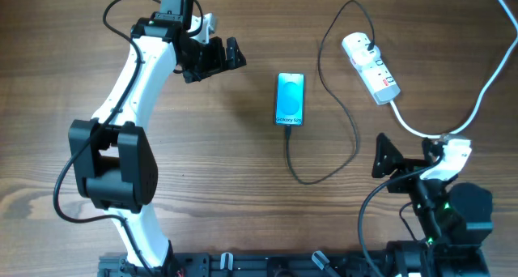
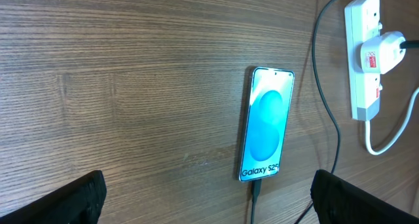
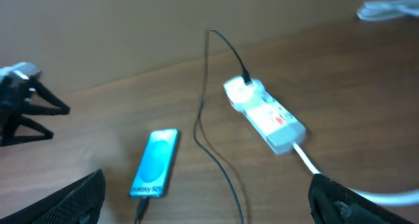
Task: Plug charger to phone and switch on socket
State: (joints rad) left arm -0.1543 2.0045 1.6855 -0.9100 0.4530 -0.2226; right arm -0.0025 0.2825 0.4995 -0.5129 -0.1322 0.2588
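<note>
Wide-open and empty, the left gripper [image 2: 208,188] hovers left of the phone [image 1: 290,100] and the right gripper [image 3: 206,192] sits near the socket [image 1: 371,66]. Mid-table the phone lies screen-up, with the charger [image 1: 354,123] looping from socket to phone.

A: Overhead view: bright, even, diffuse light. The brown wood-grain table [image 1: 243,147] is sharp throughout, and shadows are faint and soft-edged.

B: Left wrist view: grain is crisp. The flat smartphone with cyan screen [image 2: 265,126] glows, with a pale sheen on the glass. The black fingers [image 2: 72,201] at 7 and 5 o'clock are soft.

A: Right wrist view: blurred all over and dimmer. The white elongated power strip [image 3: 265,116] is smeared, and the wood is washed pale toward 12 o'clock.
</note>
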